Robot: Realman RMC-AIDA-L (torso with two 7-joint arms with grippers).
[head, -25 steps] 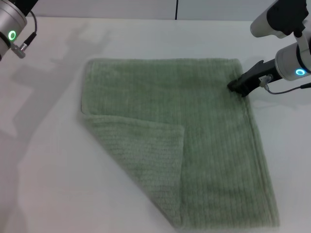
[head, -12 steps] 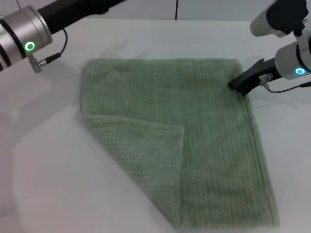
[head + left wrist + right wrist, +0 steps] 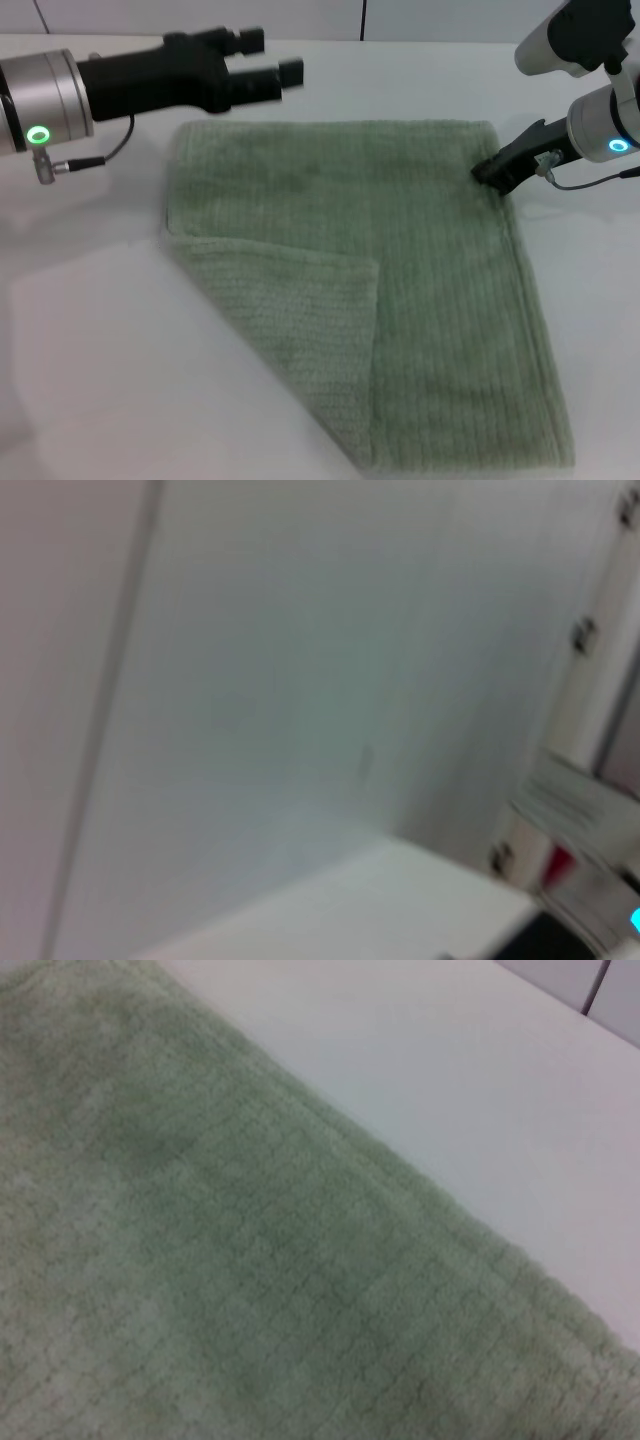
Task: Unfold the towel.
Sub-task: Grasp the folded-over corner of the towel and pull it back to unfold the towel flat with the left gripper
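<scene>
Towel (image 3: 400,290) right edge pinned by clenched right end effector (image 3: 487,173); left end effector (image 3: 270,62) released.

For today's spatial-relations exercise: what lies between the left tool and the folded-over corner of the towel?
In the head view, only flat towel lies between the left tool and the folded-over corner; nothing else rests there.

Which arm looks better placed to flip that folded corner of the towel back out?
Probably the left. The left gripper, fingers apart, hangs free above the towel's far edge on the flap's side; the right gripper sits at the opposite edge.
</scene>
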